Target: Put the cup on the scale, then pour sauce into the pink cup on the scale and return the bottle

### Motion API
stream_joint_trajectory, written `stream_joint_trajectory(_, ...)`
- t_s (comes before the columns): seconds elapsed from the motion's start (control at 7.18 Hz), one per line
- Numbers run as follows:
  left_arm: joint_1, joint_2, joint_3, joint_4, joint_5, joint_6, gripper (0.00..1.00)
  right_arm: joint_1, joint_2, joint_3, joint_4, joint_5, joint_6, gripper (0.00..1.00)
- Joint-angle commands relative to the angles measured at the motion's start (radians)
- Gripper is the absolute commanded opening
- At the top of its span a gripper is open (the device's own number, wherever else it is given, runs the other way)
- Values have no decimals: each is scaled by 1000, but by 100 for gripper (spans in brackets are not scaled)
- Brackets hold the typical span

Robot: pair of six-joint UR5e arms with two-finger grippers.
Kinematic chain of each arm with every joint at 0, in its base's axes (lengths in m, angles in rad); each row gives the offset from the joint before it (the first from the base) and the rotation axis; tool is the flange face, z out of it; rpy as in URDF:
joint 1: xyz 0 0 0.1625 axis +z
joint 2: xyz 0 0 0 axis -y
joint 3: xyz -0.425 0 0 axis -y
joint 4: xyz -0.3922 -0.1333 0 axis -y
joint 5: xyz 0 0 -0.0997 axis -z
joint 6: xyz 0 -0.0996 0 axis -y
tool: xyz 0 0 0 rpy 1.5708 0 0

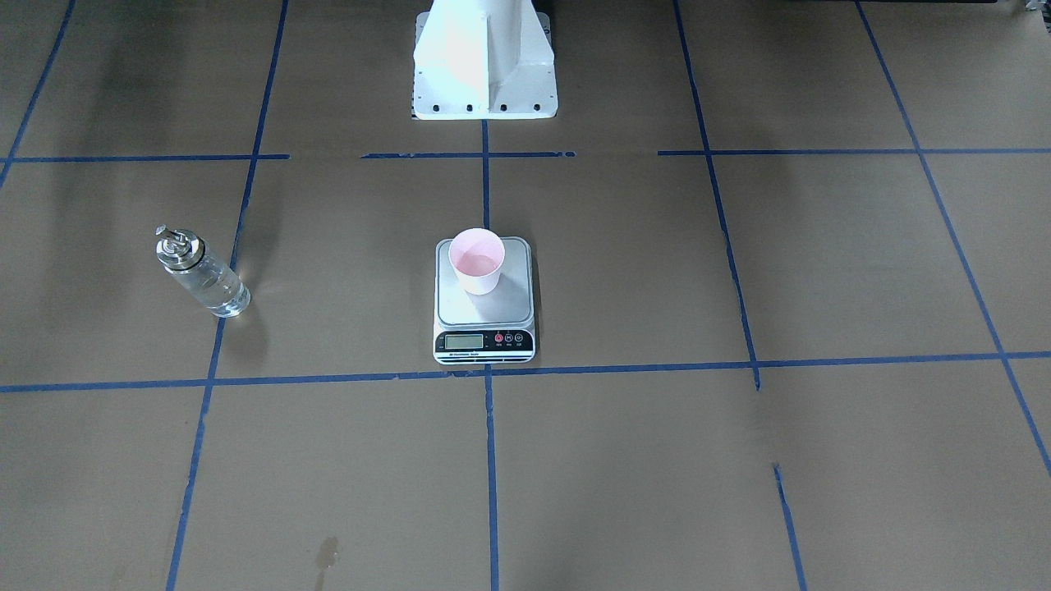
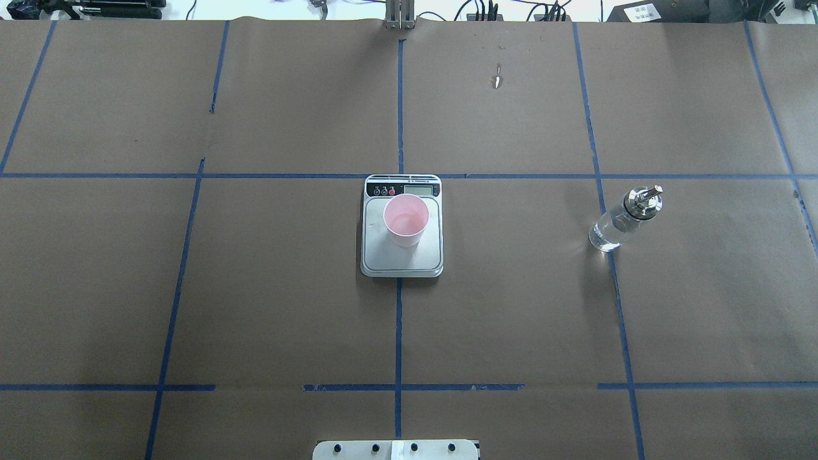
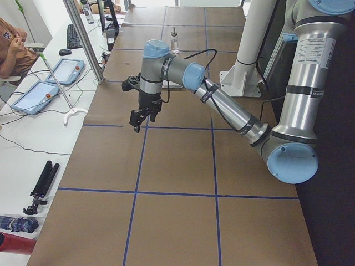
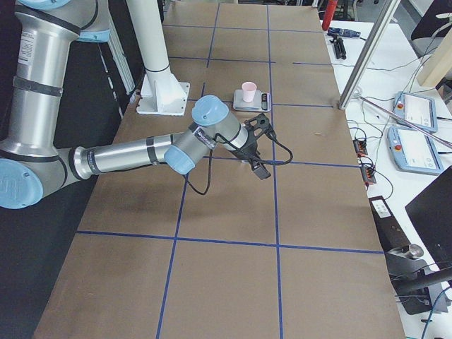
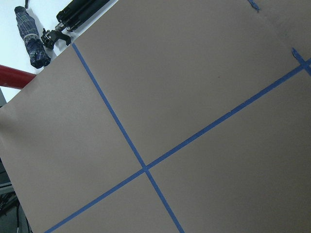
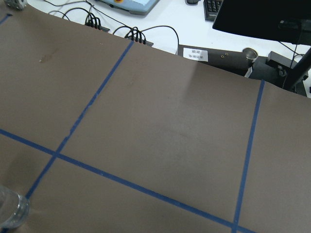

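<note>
The pink cup (image 1: 477, 260) stands upright on the far part of the scale (image 1: 484, 316) at the table's middle; both also show in the overhead view, cup (image 2: 406, 220) and scale (image 2: 402, 255). The clear glass bottle (image 2: 623, 220) with its metal spout stands upright on the table to my right, apart from the scale, and holds clear liquid (image 1: 215, 289). Its base shows at the right wrist view's lower left corner (image 6: 9, 213). My left gripper (image 3: 138, 119) and right gripper (image 4: 258, 168) hang above bare table and show only in the side views; they are both open.
The table is covered in brown paper with blue tape lines (image 2: 399, 319). The robot's white base (image 1: 484, 66) stands at the table's near edge. Tablets (image 3: 44, 88) and cables lie on a side bench, and a person (image 3: 11, 47) sits there.
</note>
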Motion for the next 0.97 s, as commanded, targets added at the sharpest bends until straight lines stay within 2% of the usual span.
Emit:
stream_joint_trajectory(0.0, -32, 31, 29, -2, -61, 71, 100, 20, 13, 31, -373, -8, -249, 100)
stream_joint_trajectory(0.14, -68, 33, 76, -2, -119, 143, 100, 37, 42, 31, -544, -19, -330, 100)
stream_joint_trajectory(0.28, -78, 42, 110, -4, -138, 160, 100, 43, 47, 32, -618, -28, -347, 100)
stream_joint_trajectory(0.42, -120, 44, 174, -12, -147, 162, 100, 43, 40, 29, -627, -28, -349, 100)
stream_joint_trajectory(0.56, -174, 44, 285, -22, -174, 206, 100, 42, 44, 19, -662, -26, -349, 100)
stream_joint_trajectory(0.7, -178, 44, 422, -80, -203, 325, 100, 42, 70, 17, -740, -25, -349, 100)
stream_joint_trajectory(0.84, -178, 39, 513, -151, -210, 331, 100, 43, 92, 13, -777, -17, -335, 100)
